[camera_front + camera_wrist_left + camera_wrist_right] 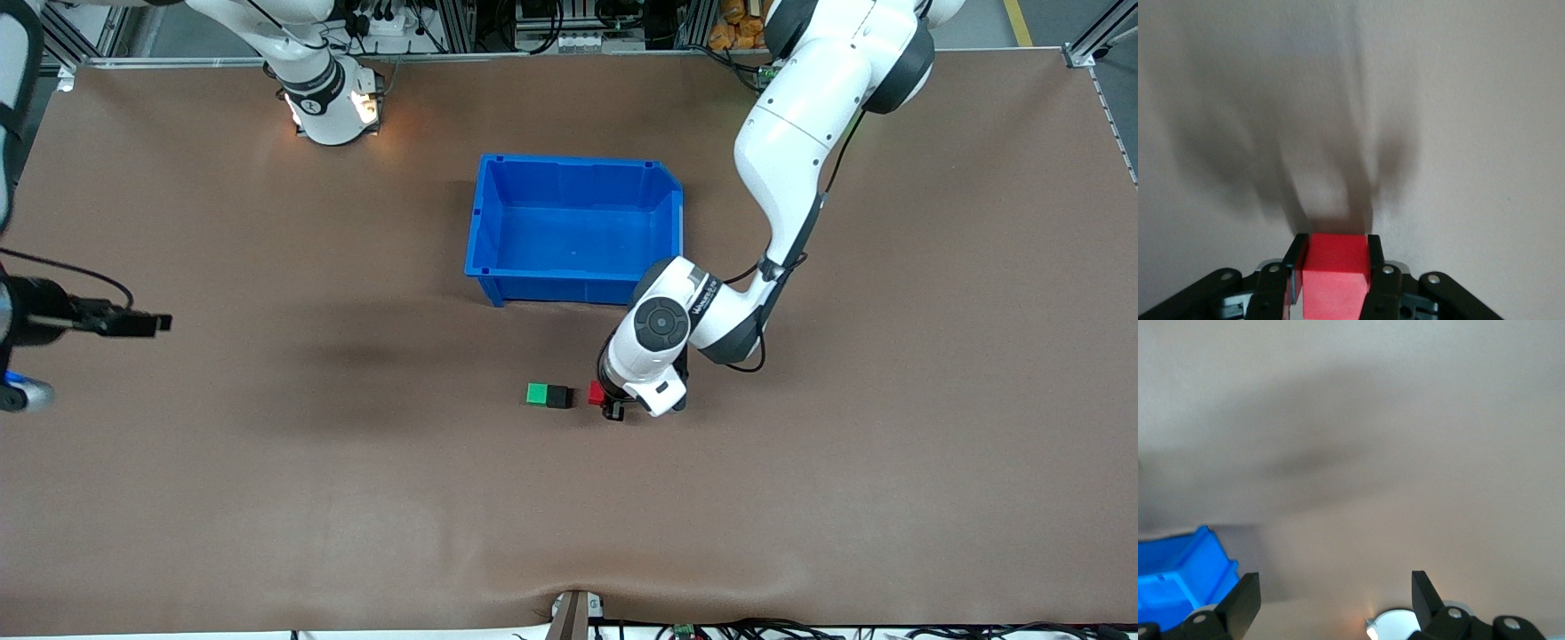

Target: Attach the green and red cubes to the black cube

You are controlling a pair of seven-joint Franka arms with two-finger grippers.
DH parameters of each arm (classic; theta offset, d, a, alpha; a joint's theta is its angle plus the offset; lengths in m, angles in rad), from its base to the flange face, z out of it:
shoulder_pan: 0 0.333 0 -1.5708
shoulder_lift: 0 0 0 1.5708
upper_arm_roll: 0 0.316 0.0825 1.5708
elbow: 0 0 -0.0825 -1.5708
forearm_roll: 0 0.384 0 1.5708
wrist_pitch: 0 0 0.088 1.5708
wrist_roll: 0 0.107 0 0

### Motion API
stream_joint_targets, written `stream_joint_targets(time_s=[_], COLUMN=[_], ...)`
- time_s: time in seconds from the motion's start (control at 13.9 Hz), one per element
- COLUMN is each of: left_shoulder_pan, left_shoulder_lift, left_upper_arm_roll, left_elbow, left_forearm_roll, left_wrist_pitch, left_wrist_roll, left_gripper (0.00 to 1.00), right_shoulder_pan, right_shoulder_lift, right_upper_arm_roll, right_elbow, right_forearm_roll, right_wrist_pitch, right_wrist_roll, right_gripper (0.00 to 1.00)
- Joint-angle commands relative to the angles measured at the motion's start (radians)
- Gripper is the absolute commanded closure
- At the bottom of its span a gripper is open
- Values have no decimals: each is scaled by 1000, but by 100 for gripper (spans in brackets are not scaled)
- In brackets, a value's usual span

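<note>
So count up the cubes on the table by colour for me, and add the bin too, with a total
Green cubes: 1, the green cube, touching the black one.
Black cubes: 1, the black cube.
Red cubes: 1, the red cube, held in the left gripper, apart from the black one.
Blue bins: 1, the blue bin.
Total: 4. The right gripper waits open, holding nothing.

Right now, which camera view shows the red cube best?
The left wrist view: the red cube fills the gap between the left gripper fingers. The front view shows only a small red sliver beside the black cube; the right wrist view shows none.
</note>
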Motion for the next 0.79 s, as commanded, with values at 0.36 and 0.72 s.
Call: stream_joint_targets(time_s=[0.36,0.72], left_shoulder_pan=[-18,-28], left_shoulder_lift=[52,54], left_upper_arm_roll=[0,8], left_elbow=[79,85], left_forearm_roll=[-34,-64], left_wrist_pitch=[-10,-13], left_wrist_roll=[-21,-43], left_gripper=[100,100], right_shoulder_pan=[5,118], right_shoulder_lift=[-623,-678], right_upper_arm_roll=[23,43], right_elbow=[-802,-834], right_forearm_roll=[-41,-55], right_wrist_pitch=[377,467], right_wrist_roll=[-100,-88], right_gripper=[0,0])
